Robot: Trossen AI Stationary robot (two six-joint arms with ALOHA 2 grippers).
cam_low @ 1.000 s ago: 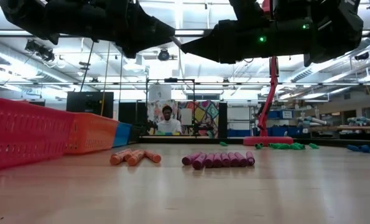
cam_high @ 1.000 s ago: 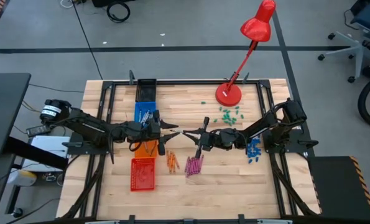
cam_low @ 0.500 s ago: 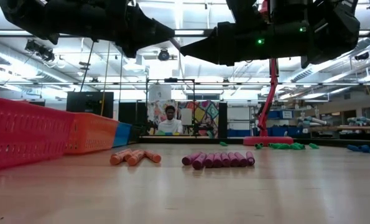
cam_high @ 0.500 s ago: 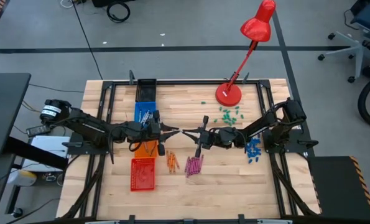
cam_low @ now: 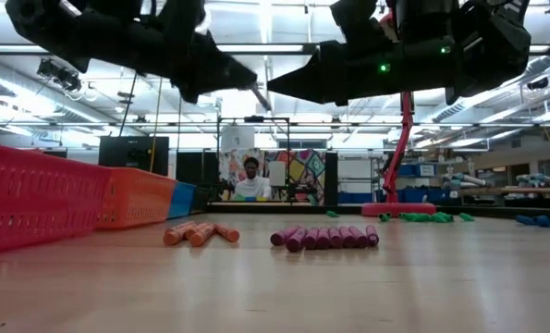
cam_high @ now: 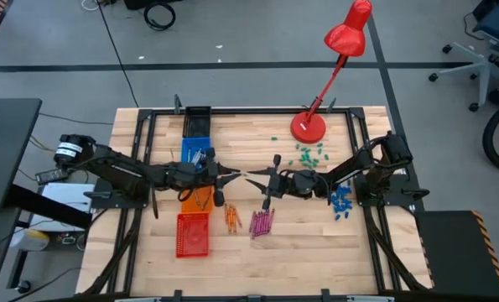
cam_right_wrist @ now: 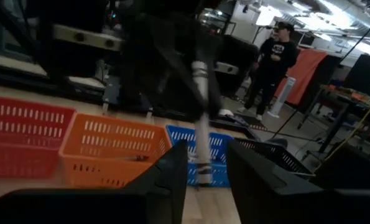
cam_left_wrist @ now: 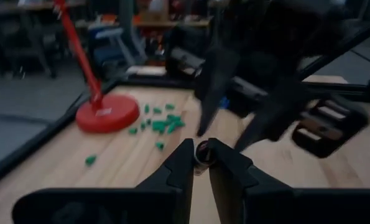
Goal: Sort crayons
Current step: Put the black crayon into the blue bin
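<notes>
A grey crayon (cam_right_wrist: 201,124) hangs in the air between my two grippers, high above the table's middle. My left gripper (cam_high: 232,174) is shut on the crayon's end (cam_left_wrist: 201,150) that faces it. My right gripper (cam_high: 251,178) faces it from the table's right and is open. Its fingers (cam_right_wrist: 172,171) stand on either side of the crayon's other end (cam_right_wrist: 202,177), with a gap on each side. Orange crayons (cam_high: 232,218) and magenta crayons (cam_high: 262,223) lie in two groups on the wood below. My left gripper pinches the grey crayon's end (cam_left_wrist: 201,150) between its two fingertips. The fingers come level from the table's left and lie along the crayon. The crayon sticks out past the fingertips toward my right gripper, roughly level and clear of the table.
A red basket (cam_high: 192,233), an orange basket (cam_high: 194,200) and a blue basket (cam_high: 194,151) stand in a row under my left arm. Green bits (cam_high: 308,155) lie by the red lamp's base (cam_high: 308,127). Blue bits (cam_high: 341,201) lie at the right. A person (cam_right_wrist: 273,56) stands beyond the table.
My left gripper's fingers stood wide apart and have shut on the near end of the grey crayon. My right gripper, which was shut on the crayon, has opened. Both arms stayed nearly in place, and the crayon kept its height.
</notes>
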